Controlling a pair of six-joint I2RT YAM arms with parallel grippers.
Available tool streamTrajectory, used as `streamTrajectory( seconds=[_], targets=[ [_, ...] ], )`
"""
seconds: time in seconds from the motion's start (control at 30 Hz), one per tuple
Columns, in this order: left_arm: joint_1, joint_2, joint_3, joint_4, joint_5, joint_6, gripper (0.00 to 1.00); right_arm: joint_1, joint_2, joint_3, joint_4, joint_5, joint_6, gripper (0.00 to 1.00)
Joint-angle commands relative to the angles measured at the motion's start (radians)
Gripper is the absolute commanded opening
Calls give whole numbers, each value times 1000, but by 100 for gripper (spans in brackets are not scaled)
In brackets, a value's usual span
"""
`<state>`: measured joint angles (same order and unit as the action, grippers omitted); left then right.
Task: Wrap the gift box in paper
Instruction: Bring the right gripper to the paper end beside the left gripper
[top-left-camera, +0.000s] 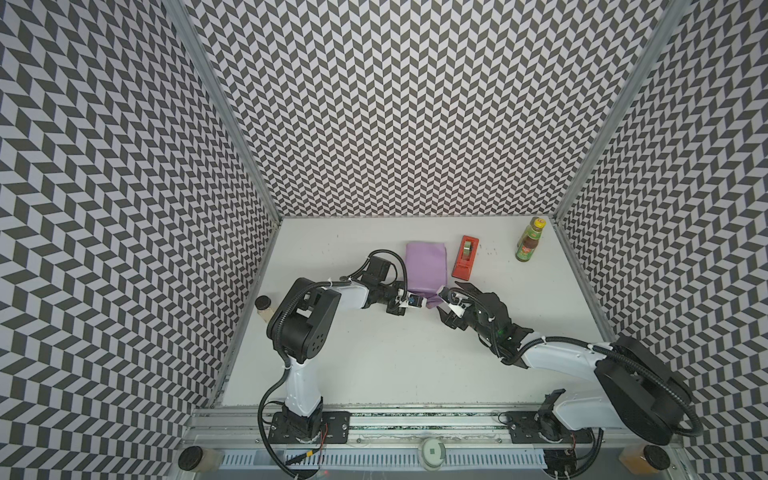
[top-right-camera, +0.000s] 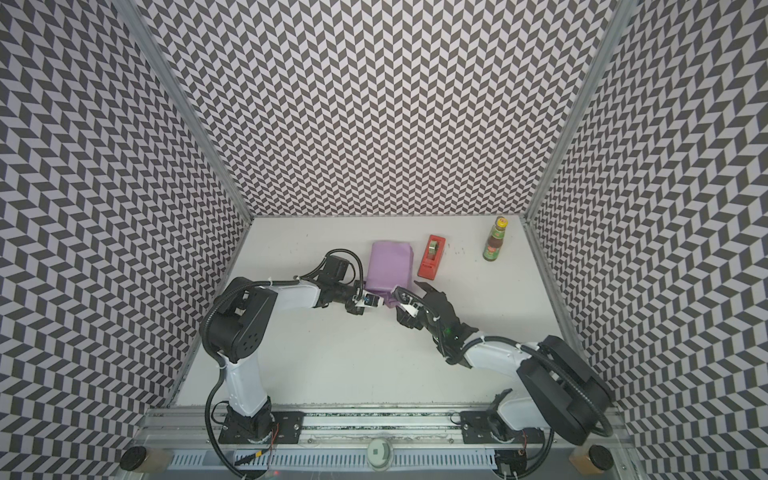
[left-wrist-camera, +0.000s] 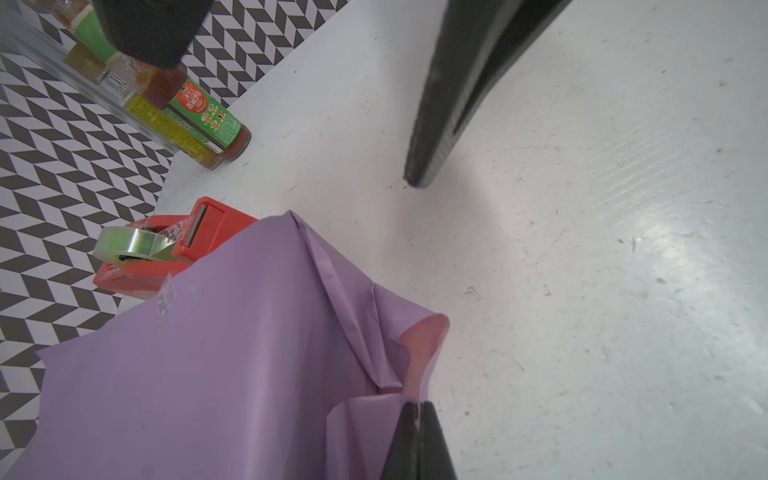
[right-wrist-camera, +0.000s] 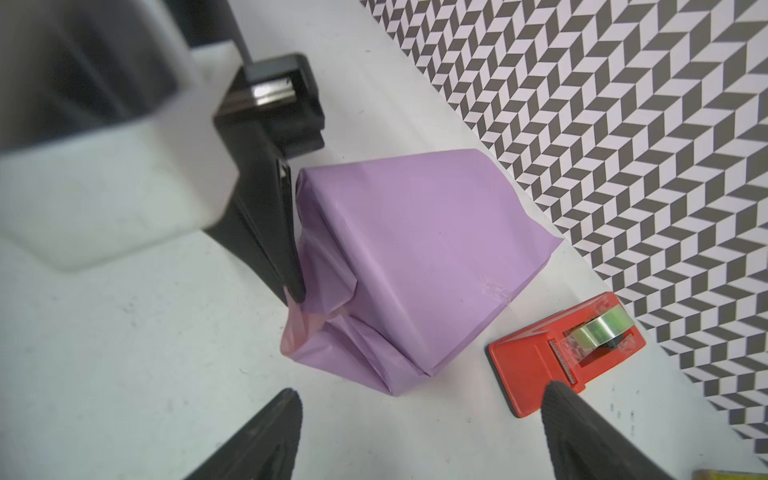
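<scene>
Paper, a thin creased sheet that is lilac-purple outside and pale pink inside (right-wrist-camera: 415, 241), sits folded into a parcel toward the far side of the white tabletop (top-left-camera: 395, 365). The dark gift box shows nowhere, so I judge it to be inside the parcel, covered on every visible face. Only the near end looks unfinished: the paper there bunches into loose pleats with a pink flap sticking out. The left gripper (left-wrist-camera: 417, 409) is clenched on that flap, probably to keep the end fold gathered and flat against the box until it can be fixed. The right gripper (right-wrist-camera: 422, 390) faces the same end from the other side, with its jaws spread wide and nothing between them. That leaves it free to press the pleats or fetch tape. A narrow red tape dispenser with a clear roll (top-left-camera: 464, 257) stands just beside the parcel on the right arm's side, within easy reach for that job. A green-labelled sauce bottle (top-left-camera: 528, 243) stands well apart in the far corner and seems to have no part in this. A small crinkled clear patch (right-wrist-camera: 494, 286), likely tape, already holds the top seam.
</scene>
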<state>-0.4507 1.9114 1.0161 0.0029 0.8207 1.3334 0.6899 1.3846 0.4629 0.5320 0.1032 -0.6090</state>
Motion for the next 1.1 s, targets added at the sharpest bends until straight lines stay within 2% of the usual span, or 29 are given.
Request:
streamTrajectory(
  seconds=[0.0,0.07,0.23,0.53,0.67,1.07],
  targets=[
    [7,14,23,-32,34,6,0,-4,39,-19,111,-46,-239,92],
    [8,15,23,-32,38,3,0,-4,67,-13,107,-82,-318,94],
    [13,14,25,-29,42,-2,0,-7,139,-6,159,-131,-409,97],
    [18,15,31,-31,51,-2,0,-9,280,18,334,-124,-521,99],
    [18,15,30,-35,48,2,0,-9,330,32,404,-124,-541,99],
    [18,14,27,-44,42,13,0,-34,417,103,405,-151,-572,93]
  ],
)
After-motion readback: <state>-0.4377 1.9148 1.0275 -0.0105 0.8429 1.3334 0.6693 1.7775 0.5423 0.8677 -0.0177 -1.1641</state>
